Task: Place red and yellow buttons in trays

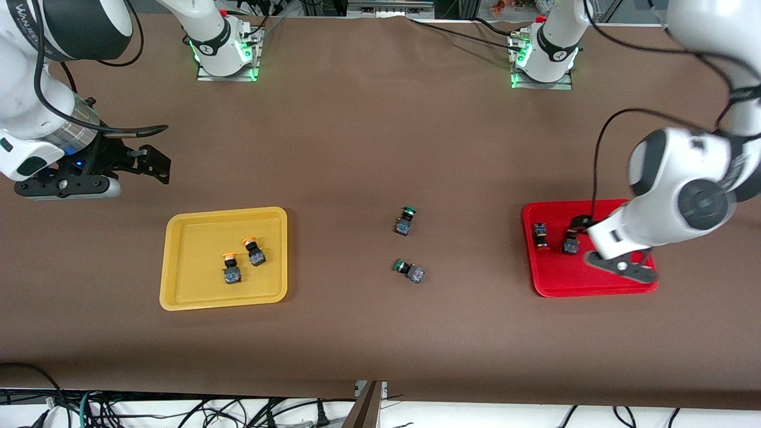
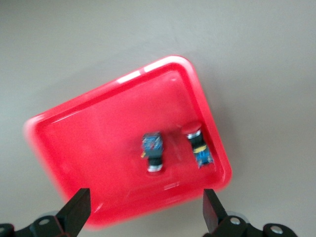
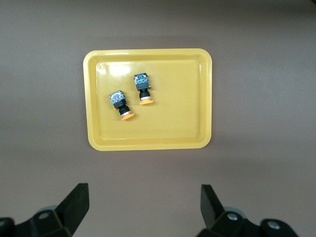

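Observation:
The yellow tray (image 1: 196,238) holds two yellow-capped buttons (image 1: 230,270) (image 1: 254,251), lying on their sides. The red tray (image 1: 571,276) holds two red-capped buttons (image 1: 540,235) (image 1: 571,244). My left gripper (image 1: 581,226) hangs open and empty over the red tray. In the left wrist view (image 2: 145,212) both red buttons (image 2: 153,150) (image 2: 200,145) lie in the red tray (image 2: 89,148). My right gripper (image 1: 156,163) is open and empty over bare table beside the yellow tray. In the right wrist view (image 3: 143,207) the yellow tray (image 3: 187,98) holds both yellow buttons (image 3: 120,103) (image 3: 143,88).
Two green-capped buttons (image 1: 405,221) (image 1: 409,270) lie on the brown table between the trays. The arm bases (image 1: 226,47) (image 1: 544,56) stand along the table edge farthest from the front camera.

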`<state>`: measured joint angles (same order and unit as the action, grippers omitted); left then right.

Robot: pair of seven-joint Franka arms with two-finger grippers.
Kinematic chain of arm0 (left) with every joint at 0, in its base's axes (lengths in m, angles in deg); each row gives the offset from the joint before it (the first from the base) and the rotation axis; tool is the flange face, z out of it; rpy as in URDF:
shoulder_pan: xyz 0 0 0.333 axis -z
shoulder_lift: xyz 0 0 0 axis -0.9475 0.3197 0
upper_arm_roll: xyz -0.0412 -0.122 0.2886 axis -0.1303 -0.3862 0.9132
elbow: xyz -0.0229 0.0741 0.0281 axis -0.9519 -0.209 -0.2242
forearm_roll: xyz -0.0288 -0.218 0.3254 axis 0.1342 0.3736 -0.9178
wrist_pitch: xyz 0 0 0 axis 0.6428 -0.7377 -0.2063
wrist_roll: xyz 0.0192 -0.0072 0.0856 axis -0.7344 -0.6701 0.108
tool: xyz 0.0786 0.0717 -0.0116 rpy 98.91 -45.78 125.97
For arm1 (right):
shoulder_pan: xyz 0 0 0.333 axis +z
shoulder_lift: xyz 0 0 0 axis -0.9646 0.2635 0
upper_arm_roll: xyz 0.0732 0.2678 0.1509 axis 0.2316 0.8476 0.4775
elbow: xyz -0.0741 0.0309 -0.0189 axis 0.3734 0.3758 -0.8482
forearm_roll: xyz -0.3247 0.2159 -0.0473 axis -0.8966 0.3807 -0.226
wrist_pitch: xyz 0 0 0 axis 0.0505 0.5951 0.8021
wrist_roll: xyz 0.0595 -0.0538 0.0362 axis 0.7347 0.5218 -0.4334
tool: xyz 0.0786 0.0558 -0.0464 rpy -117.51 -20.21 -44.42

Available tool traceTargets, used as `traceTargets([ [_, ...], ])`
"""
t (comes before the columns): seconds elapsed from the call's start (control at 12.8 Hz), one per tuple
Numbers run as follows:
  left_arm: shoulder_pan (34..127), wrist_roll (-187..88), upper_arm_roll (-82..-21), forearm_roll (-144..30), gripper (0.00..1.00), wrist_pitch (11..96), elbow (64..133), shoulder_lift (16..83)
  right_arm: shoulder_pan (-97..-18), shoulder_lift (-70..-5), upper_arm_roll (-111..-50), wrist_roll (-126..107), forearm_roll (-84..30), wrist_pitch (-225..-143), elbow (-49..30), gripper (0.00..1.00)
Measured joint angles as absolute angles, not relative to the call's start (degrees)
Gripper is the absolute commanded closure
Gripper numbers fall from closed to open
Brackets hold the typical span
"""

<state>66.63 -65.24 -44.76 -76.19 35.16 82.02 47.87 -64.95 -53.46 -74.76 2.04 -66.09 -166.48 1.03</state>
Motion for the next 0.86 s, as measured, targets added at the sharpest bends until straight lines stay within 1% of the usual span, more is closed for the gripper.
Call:
traceTargets([
  [0.16, 66.60, -65.24, -44.76, -76.19, 0.00, 22.65, 72.76, 45.56, -64.95, -53.45, -74.76, 2.04, -66.09, -166.48, 1.06, 0.00],
  [0.31, 66.60, -65.24, -44.79, -75.88, 0.00, 13.99, 66.86, 44.36, -64.95, -53.45, -74.76, 2.04, -66.09, -166.48, 1.07, 0.00],
  [0.39, 66.59, -65.20, -44.74, -75.44, 0.00, 13.24, 65.72, 43.85, -64.95, -53.45, -74.76, 2.04, -66.09, -166.48, 1.08, 0.00],
  [0.47, 66.63, -65.17, -44.67, -74.69, 0.00, 15.51, 66.49, 42.74, -64.95, -53.44, -74.76, 2.04, -66.09, -166.48, 1.09, 0.00],
  [0.55, 66.73, -64.79, -44.52, -74.01, 0.00, 20.50, 70.34, 40.28, -64.94, -53.44, -74.75, 2.04, -66.09, -166.47, 1.10, 0.00],
  [0.62, 66.85, -63.38, -44.12, -72.77, 0.00, 26.06, 76.80, 36.20, -64.94, -53.42, -74.75, 2.04, -66.08, -166.43, 1.11, 0.00],
  [0.7, 66.94, -61.68, -43.49, -71.08, 0.00, 29.17, 83.47, 31.54, -64.94, -53.41, -74.75, 2.04, -66.08, -166.40, 1.12, 0.00],
  [0.78, 67.21, -60.74, -42.41, -69.59, 0.00, 29.27, 88.49, 27.61, -64.94, -53.41, -74.74, 2.04, -66.08, -166.35, 1.12, 0.00],
  [0.86, 67.73, -60.53, -40.95, -67.88, 0.00, 28.21, 91.72, 24.77, -64.94, -53.41, -74.74, 2.04, -66.08, -166.29, 1.13, 0.00],
])
